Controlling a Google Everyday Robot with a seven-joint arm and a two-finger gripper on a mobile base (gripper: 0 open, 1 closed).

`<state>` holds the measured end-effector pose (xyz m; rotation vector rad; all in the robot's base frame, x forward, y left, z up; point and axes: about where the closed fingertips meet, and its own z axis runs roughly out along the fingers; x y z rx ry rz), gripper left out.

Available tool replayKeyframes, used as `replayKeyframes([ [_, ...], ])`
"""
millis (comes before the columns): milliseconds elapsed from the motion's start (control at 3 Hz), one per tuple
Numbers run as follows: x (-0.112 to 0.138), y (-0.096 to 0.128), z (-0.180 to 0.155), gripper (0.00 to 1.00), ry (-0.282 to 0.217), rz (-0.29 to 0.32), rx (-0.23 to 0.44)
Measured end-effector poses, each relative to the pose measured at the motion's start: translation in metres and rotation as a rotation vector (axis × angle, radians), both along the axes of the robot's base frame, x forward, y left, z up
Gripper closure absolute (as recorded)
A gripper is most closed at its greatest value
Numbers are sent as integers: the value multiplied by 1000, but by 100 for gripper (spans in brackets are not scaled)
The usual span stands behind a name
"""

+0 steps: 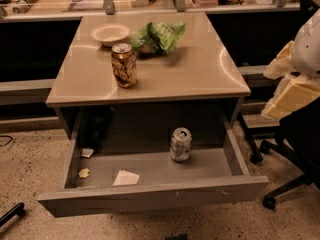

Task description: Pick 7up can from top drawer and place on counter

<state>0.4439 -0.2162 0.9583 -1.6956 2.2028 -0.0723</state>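
The 7up can (180, 144), silvery-grey with a pull-tab top, stands upright on the floor of the open top drawer (150, 196), right of its middle. The drawer is pulled out under the glossy beige counter (200, 69). My gripper (292, 91), white and cream coloured, hangs at the right edge of the view, beside the counter's right side and well apart from the can. It holds nothing that I can see.
On the counter stand a brown-and-gold can (124, 65), a small white bowl (110, 33) and a green chip bag (160, 36). Paper scraps (125, 177) lie in the drawer. A black office chair (297, 149) stands to the right. A cluttered desk (75, 1) runs behind.
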Motion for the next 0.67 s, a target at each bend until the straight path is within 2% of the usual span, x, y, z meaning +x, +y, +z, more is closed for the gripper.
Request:
replayKeyframes([
  [667, 24, 17, -99, 89, -36, 12, 173],
])
